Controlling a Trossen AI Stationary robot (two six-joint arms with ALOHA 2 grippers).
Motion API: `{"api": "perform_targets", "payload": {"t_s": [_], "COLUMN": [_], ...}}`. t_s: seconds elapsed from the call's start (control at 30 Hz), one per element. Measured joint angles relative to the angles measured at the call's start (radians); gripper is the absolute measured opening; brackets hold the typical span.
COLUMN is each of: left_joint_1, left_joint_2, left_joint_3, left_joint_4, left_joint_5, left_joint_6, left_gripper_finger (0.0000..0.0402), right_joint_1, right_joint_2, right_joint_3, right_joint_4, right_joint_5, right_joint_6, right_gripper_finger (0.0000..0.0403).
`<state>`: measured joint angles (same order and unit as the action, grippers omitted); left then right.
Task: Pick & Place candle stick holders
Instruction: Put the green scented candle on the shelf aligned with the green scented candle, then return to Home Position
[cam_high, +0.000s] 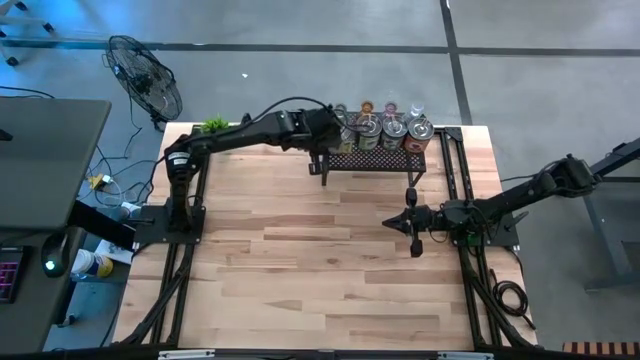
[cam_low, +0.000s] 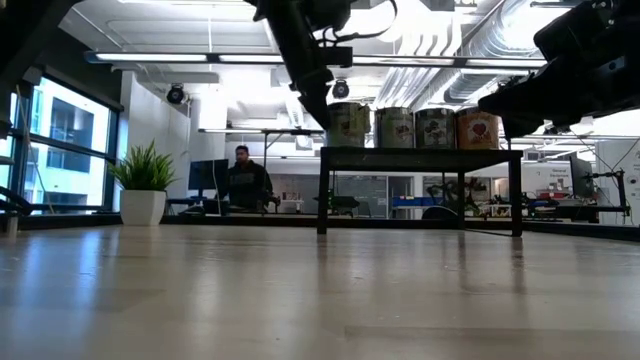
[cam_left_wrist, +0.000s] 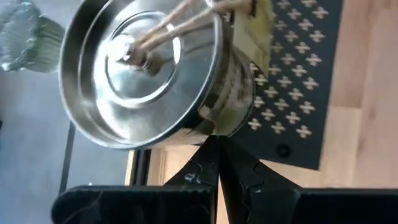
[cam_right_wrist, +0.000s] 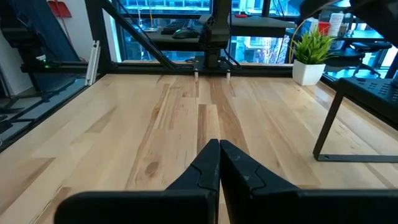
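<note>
Four squat silver holders (cam_high: 382, 131) stand in a row on the black mesh rack (cam_high: 380, 158) at the far edge. Smaller glass holders (cam_high: 378, 107) stand just behind them. My left gripper (cam_high: 332, 138) is shut, its tips at the side of the leftmost silver holder (cam_left_wrist: 146, 68), which has twine and a tag on its lid. My right gripper (cam_high: 390, 222) is shut and empty, above the table's right half; the right wrist view shows it (cam_right_wrist: 219, 155) over bare wood. My left gripper's shut fingertips (cam_left_wrist: 217, 144) stand at the lid rim of the leftmost silver holder, coming down at a slant from the table's left side. I cannot tell whether they touch it. The holder stands upright on the rack.
A small potted plant (cam_high: 214, 125) stands at the far left corner, left of the rack. The rack's legs (cam_low: 322, 195) stand on the table. A person (cam_low: 246, 180) sits in the room beyond. Open wood lies between the rack and the near edge.
</note>
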<state>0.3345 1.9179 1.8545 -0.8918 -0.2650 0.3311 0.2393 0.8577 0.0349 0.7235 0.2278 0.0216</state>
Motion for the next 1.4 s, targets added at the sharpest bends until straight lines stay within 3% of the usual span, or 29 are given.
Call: {"api": "perform_targets", "payload": {"t_s": [0.53,0.7,0.83,1.13,1.27,1.4], "left_joint_1": [-0.001,-0.004,-0.027,-0.048,-0.050,-0.047], "left_joint_2": [-0.009,-0.063,-0.145,-0.438,-0.568,-0.671], "left_joint_3": [-0.001,-0.029,-0.200,-0.784,-0.972,-1.127], "left_joint_4": [0.084,0.111,0.270,0.812,0.970,1.091], "left_joint_5": [-0.002,0.108,0.175,0.299,0.320,0.334], "left_joint_6": [0.011,-0.014,-0.043,-0.207,-0.250,-0.253], "left_gripper_finger": [0.0000,0.0000,0.0000,0.0000,0.0000,0.0000], "right_joint_1": [0.004,0.004,0.004,-0.016,-0.078,-0.202], "right_joint_2": [0.000,0.000,-0.001,-0.001,-0.001,-0.001], "right_joint_3": [0.000,0.000,0.000,0.029,0.092,0.167], "right_joint_4": [0.000,0.000,0.000,0.000,-0.092,-0.220], "right_joint_5": [0.005,0.007,0.017,0.012,-0.074,-0.254], "right_joint_6": [-0.003,-0.003,0.003,0.022,0.000,-0.003], "right_gripper_finger": [0.0000,0.0000,0.0000,0.0000,0.0000,0.0000]}}
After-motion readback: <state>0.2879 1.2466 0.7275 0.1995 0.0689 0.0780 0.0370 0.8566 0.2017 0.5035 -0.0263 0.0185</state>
